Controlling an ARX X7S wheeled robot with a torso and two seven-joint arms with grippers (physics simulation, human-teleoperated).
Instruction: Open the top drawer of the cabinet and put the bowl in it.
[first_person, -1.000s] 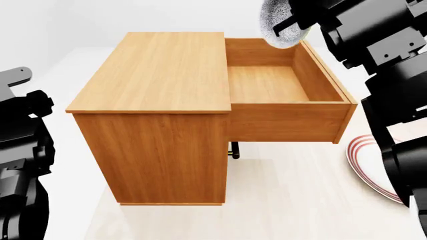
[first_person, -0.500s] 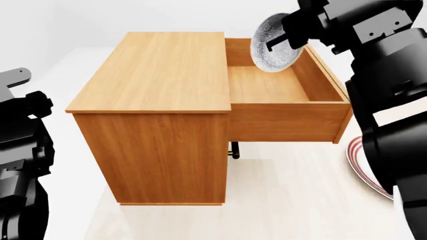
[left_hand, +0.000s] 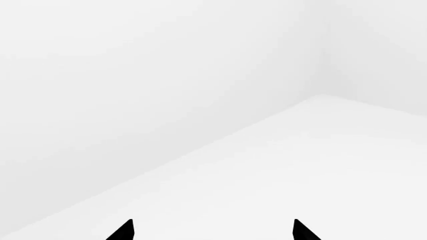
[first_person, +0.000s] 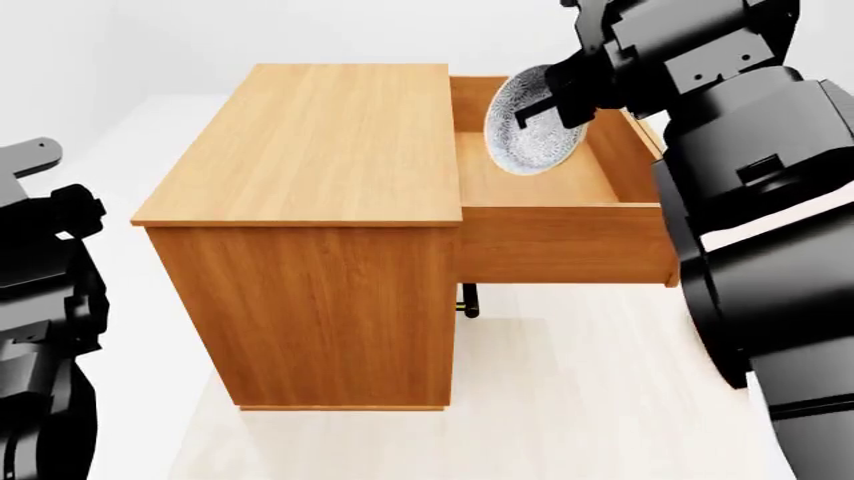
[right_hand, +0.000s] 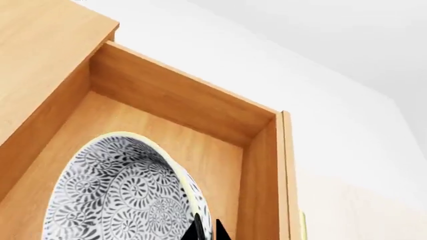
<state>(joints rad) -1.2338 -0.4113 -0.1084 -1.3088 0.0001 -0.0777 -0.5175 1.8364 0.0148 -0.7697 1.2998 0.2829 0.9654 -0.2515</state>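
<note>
**Nearly there: bowl held on edge over the open drawer**

Pinched on the rim of the bowl (right_hand: 123, 192), the right gripper (right_hand: 203, 231) has its fingers drawn close together, one dark tip on each side of the bowl's wall in the right wrist view; only their tips show there, so how deep the bite goes cannot be told. The bowl hangs tilted almost on edge, its patterned hollow turned toward the cabinet (first_person: 314, 215) side, and it sits over the inside of the top drawer (first_person: 577, 238), nearer the drawer's back wall than its front panel. Whether its lower rim already touches the drawer floor is not clear from either view.

To finish the step well, the arm should likely roll the wrist so the bowl comes level, lower it until the base rests flat on the wooden floor, and only then part the fingers. Released while tilted, it would probably roll or tip against the side wall. Lifting straight up afterward would keep the fingers clear of the rim.

The left gripper (left_hand: 212, 235) shows two tips spread well apart with nothing between them, facing blank white surface. Its arm waits off the tabletop's left edge, well apart from the cabinet.
</note>
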